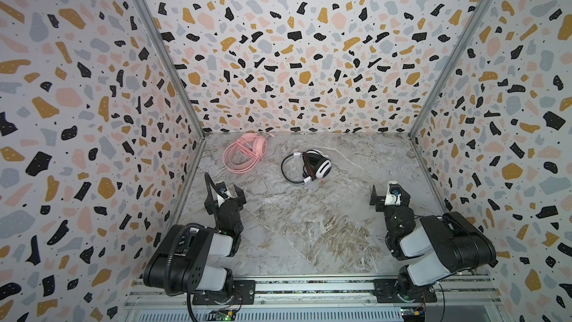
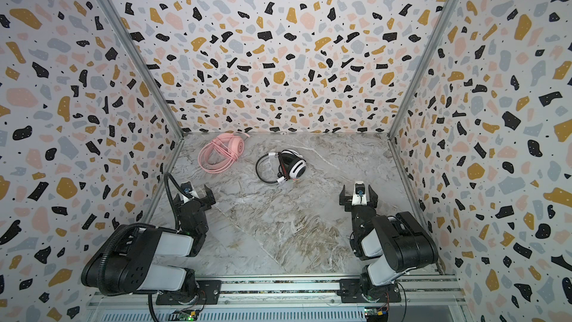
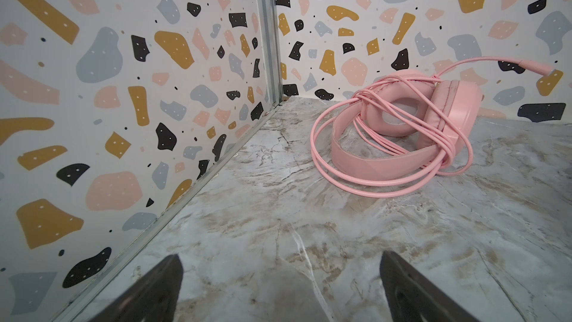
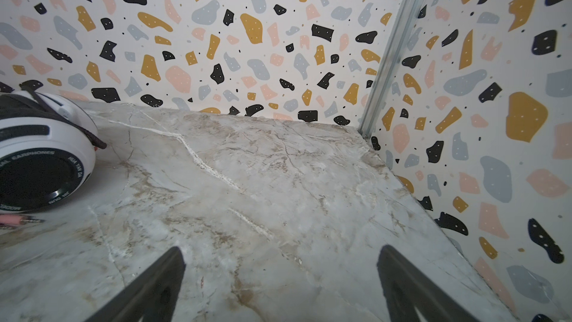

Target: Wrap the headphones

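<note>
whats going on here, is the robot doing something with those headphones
Nothing is being handled right now. The left gripper and right gripper hang open and empty over the table. The pink headphones lie near the back left corner, cable looped around them; the white headphones lie beside them, cable wound on too.

A robot lab cell: printed terrazzo walls (image 1: 278,41) box in a marble-look tabletop (image 1: 309,236). An aluminium rail (image 1: 312,288) along the near edge carries the left arm (image 1: 192,258) and right arm (image 1: 448,243), with a bare circuit board (image 1: 227,317) wired below.
</note>
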Robot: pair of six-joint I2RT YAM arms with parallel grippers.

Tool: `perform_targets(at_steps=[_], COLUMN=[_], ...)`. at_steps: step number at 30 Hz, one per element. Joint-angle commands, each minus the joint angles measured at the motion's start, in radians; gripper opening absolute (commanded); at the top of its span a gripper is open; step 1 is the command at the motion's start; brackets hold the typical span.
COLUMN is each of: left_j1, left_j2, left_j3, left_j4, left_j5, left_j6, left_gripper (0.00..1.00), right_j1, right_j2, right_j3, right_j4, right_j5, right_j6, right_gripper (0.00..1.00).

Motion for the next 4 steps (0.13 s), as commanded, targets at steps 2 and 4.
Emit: perform_targets(at_steps=[2,4], left_j1=[0.004,0.004], left_j2=[-0.007,-0.008], left_j3=[0.024,0.023], left_j4=[0.041,0.041], left_j5=[-0.005,-0.005], left_j6=[0.014,0.014], left_gripper=[1.00,1.00], right_j1=[-0.025,-0.023], right_j2=[-0.027,-0.028], right_j3=[0.039,0.024], right_j4=[-0.053,-0.027], right_j5=[-0.081,-0.076], right_j6=[0.010,0.006], right_gripper=[0.99,0.99])
